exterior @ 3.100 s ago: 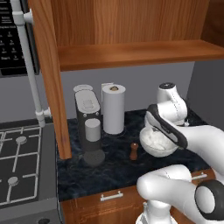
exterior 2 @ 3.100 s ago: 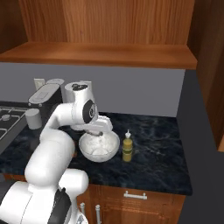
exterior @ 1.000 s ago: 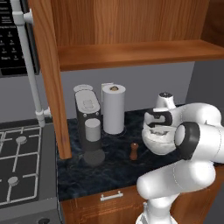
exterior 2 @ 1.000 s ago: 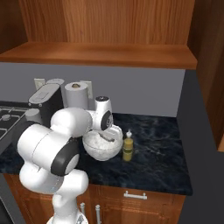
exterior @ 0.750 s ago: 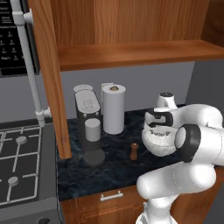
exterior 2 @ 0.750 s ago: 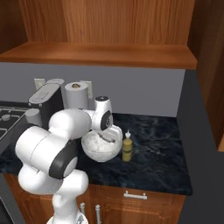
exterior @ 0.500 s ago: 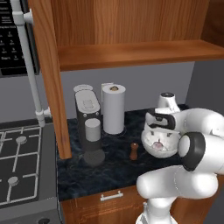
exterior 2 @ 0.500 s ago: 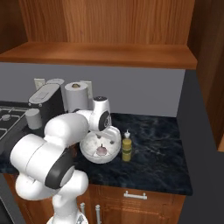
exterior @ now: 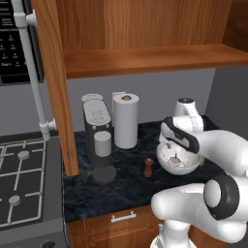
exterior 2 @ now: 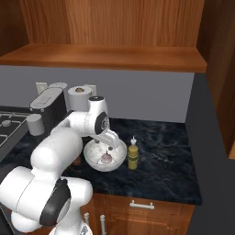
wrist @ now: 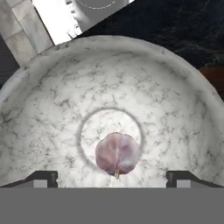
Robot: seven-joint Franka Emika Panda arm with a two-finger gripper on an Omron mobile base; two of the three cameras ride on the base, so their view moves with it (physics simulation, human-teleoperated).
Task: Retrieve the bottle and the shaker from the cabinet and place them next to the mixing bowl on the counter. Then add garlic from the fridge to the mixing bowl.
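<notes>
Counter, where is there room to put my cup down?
The dark counter is bare to the right of the bottle, out to its edge. There is also bare stone in front of the brown shaker. It is crowded around the mixing bowl and along the wall by the coffee machine and paper towel roll.

2 base views look forward-down from behind-left and behind-right, sharing worktop [exterior: 121, 179] and bowl [exterior 2: 98, 161]; hand view looks straight down, close into bowl.

Wood cabinet [exterior: 140, 29], dark marble counter [exterior 2: 170, 165]
</notes>
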